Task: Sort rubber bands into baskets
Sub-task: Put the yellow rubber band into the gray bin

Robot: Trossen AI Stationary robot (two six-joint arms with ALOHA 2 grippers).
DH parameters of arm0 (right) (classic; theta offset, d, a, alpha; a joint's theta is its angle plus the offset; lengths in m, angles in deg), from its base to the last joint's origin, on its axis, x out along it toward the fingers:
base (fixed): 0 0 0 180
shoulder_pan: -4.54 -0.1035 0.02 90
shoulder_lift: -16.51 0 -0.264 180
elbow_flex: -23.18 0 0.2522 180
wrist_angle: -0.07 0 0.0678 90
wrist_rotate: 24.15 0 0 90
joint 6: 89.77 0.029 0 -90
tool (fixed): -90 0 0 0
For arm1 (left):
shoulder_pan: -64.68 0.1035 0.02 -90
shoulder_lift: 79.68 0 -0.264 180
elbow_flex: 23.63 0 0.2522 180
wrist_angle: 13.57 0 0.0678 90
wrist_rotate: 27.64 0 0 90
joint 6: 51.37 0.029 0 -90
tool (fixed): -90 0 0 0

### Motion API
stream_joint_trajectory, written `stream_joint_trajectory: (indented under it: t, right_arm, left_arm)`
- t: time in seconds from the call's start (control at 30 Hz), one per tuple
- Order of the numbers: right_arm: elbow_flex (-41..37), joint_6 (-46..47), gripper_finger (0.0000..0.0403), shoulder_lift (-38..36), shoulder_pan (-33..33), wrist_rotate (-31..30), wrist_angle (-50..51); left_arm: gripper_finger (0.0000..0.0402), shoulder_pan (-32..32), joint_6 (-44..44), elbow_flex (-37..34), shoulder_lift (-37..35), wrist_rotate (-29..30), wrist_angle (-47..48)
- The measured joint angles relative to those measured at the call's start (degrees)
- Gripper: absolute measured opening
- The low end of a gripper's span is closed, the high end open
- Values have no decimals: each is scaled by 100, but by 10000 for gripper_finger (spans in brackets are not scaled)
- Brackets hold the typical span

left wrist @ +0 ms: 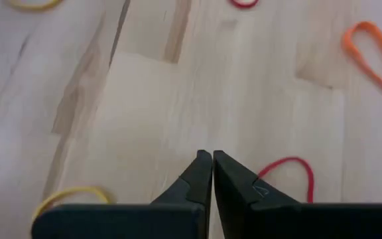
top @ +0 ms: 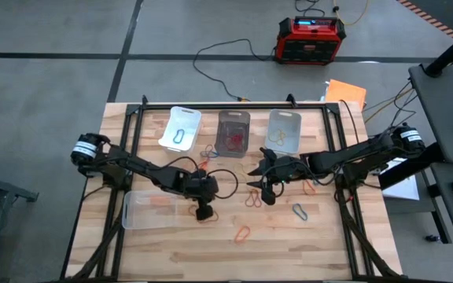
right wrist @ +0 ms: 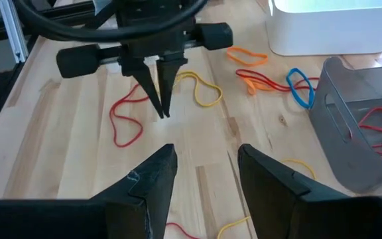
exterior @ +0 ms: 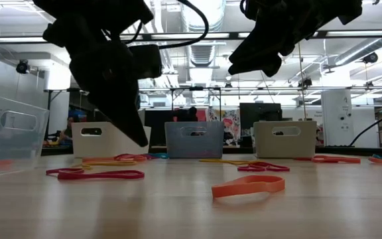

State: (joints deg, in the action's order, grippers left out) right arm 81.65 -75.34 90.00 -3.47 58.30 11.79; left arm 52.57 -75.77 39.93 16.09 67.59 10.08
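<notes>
- Left claw [top: 204, 212] pressed fully together, tips pointing down just above the surface [top: 289, 244] — nothing visibly pinched between them.
- In left wrist view, red rubber band [left wrist: 289, 174] lying flat just beside the tips; yellow band [left wrist: 68, 198] on the other side.
- Right claw [right wrist: 204, 174] partly open, empty, hovering over bare wood near the surface's middle, facing the left claw.
- Rubber bands scattered loose on the surface: orange loop [exterior: 247, 186] nearest the low camera, red ones [exterior: 101, 174] further back.
- Baskets in a row along the far edge: white basket [top: 180, 127] with a blue band inside, smoky basket [top: 233, 132] with red bands, clear basket [top: 284, 130]; second clear basket [top: 148, 209] beside the left claw.
</notes>
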Motion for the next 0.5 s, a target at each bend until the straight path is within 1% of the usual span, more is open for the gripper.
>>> stream_joint_trajectory:
  t: [0.1,0.3,0.37,0.5]
  right_arm:
    - [0,2,155,0,0,0,1]
    - [0,2,161,0,0,0,1]
    - [0,-2,162,0,0,0,0]
    - [0,-4,160,0,0,0,0]
  left_arm:
    - [0,7,-61,0,-16,34,162]
    - [0,185,-1108,0,-16,309,1136]
    - [2,232,-1318,8,-16,429,1488]
    - [25,298,-1546,68,-20,623,1995]
